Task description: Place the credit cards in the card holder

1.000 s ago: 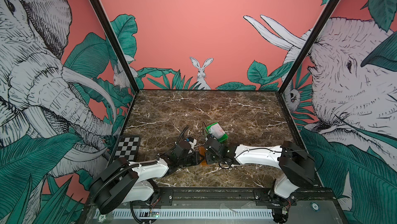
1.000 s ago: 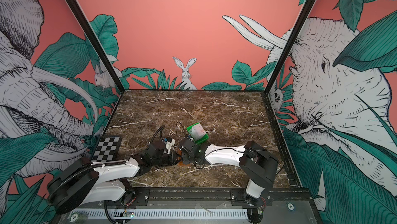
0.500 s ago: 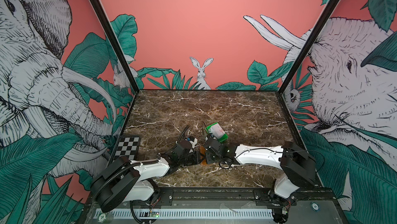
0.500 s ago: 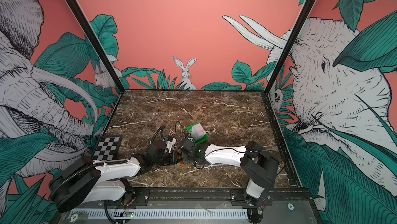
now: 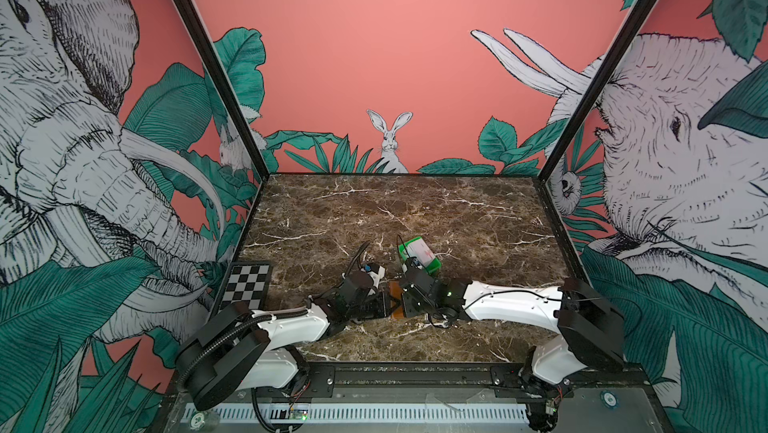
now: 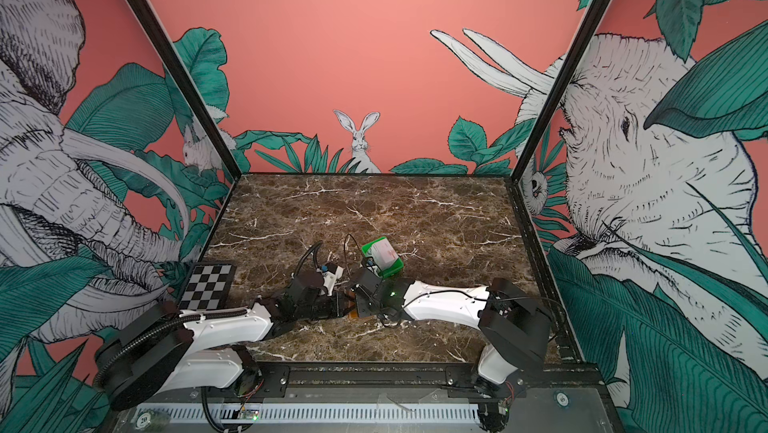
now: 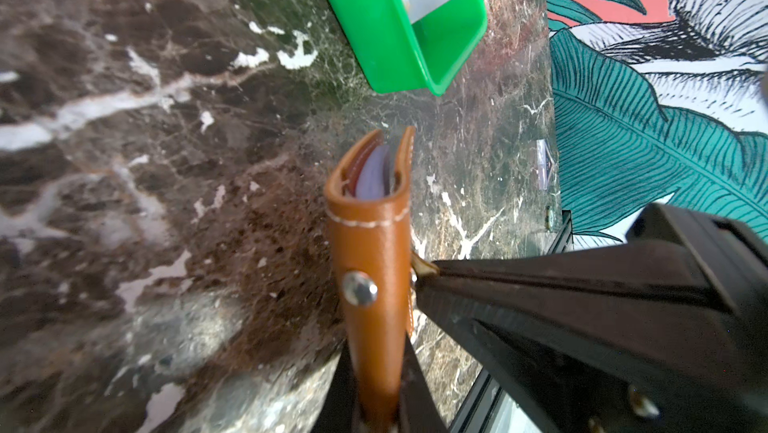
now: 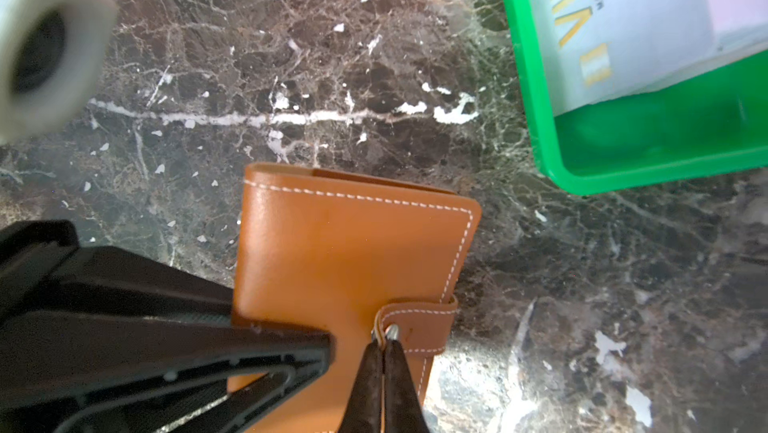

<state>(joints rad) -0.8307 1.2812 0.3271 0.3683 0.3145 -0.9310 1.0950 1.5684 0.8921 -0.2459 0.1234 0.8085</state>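
Currently the card holder [image 8: 353, 264] is held on edge over the marble table [image 8: 291, 78], with the left gripper [image 7: 376, 397] jaws clamped narrowly across it. Right gripper [image 8: 382, 352] jaws are pinched tight on its snap tab [image 8: 419, 327]. Credit cards [image 8: 623, 36] lie in the green tray [image 8: 623, 177] near the holder.

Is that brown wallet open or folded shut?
Folded, not spread: the wallet has its covers close together, a narrow gap showing something pale inside. Whether its snap tab is fastened, cannot tell.

Right claw [image 8: 383, 341] now tight on snap tab [image 8: 424, 329]
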